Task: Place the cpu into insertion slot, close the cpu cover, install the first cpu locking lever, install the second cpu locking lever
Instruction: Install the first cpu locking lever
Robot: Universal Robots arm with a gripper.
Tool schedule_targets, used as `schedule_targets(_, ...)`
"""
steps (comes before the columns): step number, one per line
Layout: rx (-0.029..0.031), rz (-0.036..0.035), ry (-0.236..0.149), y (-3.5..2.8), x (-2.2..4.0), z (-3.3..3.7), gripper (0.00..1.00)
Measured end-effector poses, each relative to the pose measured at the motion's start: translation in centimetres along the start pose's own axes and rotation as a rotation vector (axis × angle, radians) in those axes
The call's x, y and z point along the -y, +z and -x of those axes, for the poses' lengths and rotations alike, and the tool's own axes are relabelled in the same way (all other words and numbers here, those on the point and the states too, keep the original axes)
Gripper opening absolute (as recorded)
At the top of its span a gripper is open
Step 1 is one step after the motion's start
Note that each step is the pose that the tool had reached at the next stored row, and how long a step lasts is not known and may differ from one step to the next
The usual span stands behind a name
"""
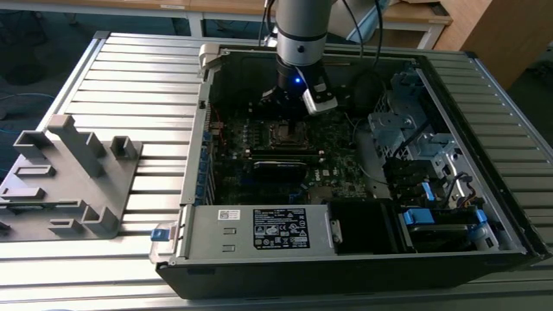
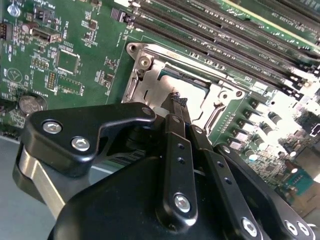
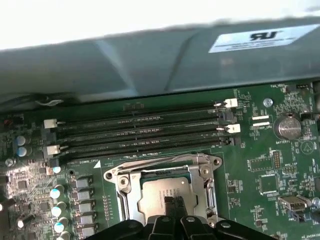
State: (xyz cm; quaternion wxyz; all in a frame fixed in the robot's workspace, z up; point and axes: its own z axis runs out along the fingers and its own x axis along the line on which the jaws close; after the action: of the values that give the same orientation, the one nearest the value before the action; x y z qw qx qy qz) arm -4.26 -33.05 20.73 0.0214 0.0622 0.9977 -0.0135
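The small flat silver-grey cpu (image 3: 165, 192), judged light, stiff and fragile, best gripped by its edges, was seen seated in the metal-rimmed insertion slot (image 3: 123, 192), beneath the narrowed, empty black gripper (image 2: 178, 101).

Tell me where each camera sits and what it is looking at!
Exterior view: off the arm, above the open black computer case, looking down; the grey robot arm reaches in.
First wrist view: on the arm, facing the green motherboard and the silver-grey square cpu; the black gripper shows.
Second wrist view: on the arm, behind the gripper, facing the square silver metal cpu cover.
Both wrist views share the cpu, cover and gripper.
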Motion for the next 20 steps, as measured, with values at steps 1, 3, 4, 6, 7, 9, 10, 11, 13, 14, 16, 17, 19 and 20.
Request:
schedule_targets(1,0.0003,0.0003,-0.006,0.00,0.03,-0.01,0.11)
schedule_targets(3,0.0009,0.0011,-0.018,0.00,0.04,-0.04,0.11)
schedule_targets(4,0.0009,0.0022,-0.023,-0.02,0.05,-0.04,0.11)
schedule_targets(6,0.0007,0.0059,-0.030,-0.09,0.05,-0.04,0.11)
schedule_targets(7,0.0005,0.0083,-0.032,-0.15,0.06,-0.04,0.11)
schedule_targets(9,0.0004,0.0118,-0.038,-0.19,0.07,-0.04,0.11)
schedule_targets(10,0.0003,0.0128,-0.042,-0.19,0.07,-0.04,0.11)
schedule_targets(11,0.0002,0.0137,-0.045,-0.20,0.08,-0.03,0.11)
schedule_targets(13,0.0001,0.0151,-0.047,-0.29,0.10,-0.03,0.11)
schedule_targets(14,0.0001,0.0155,-0.048,-0.33,0.10,-0.03,0.11)
schedule_targets(16,0.0001,0.0160,-0.047,-0.32,0.10,-0.03,0.11)
schedule_targets(17,0.0001,0.0161,-0.048,-0.32,0.10,-0.02,0.11)
schedule_targets(19,0.0001,0.0160,-0.048,-0.32,0.11,-0.03,0.11)
schedule_targets(20,0.0001,0.0160,-0.050,-0.32,0.11,-0.04,0.11)
